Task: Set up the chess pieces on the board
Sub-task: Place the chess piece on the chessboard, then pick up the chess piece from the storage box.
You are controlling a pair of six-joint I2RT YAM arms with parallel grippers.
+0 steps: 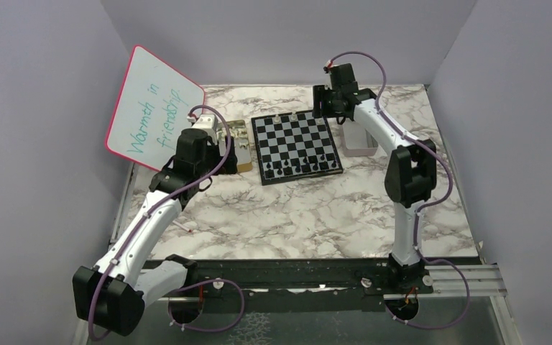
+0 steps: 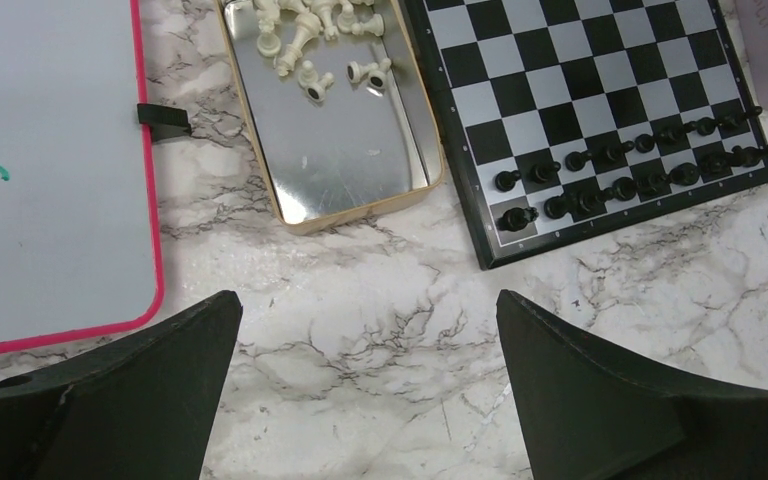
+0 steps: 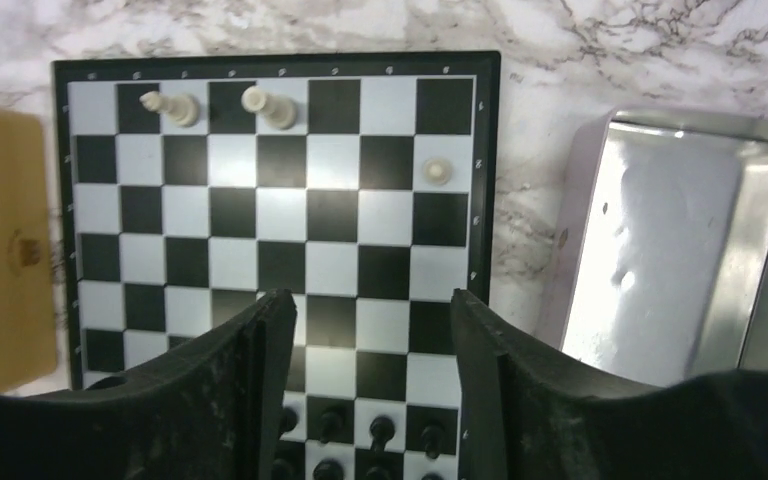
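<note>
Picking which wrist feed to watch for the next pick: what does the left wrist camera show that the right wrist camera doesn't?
Only left wrist: the whiteboard and the loose white pieces lying in the gold-edged tray. Only right wrist: three white pieces standing on the far rows of the board. Both: the board, its black pieces and the marble table.

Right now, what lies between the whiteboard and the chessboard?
A shiny metal tray holding loose pale chess pieces; the left wrist view shows it clearly.
</note>
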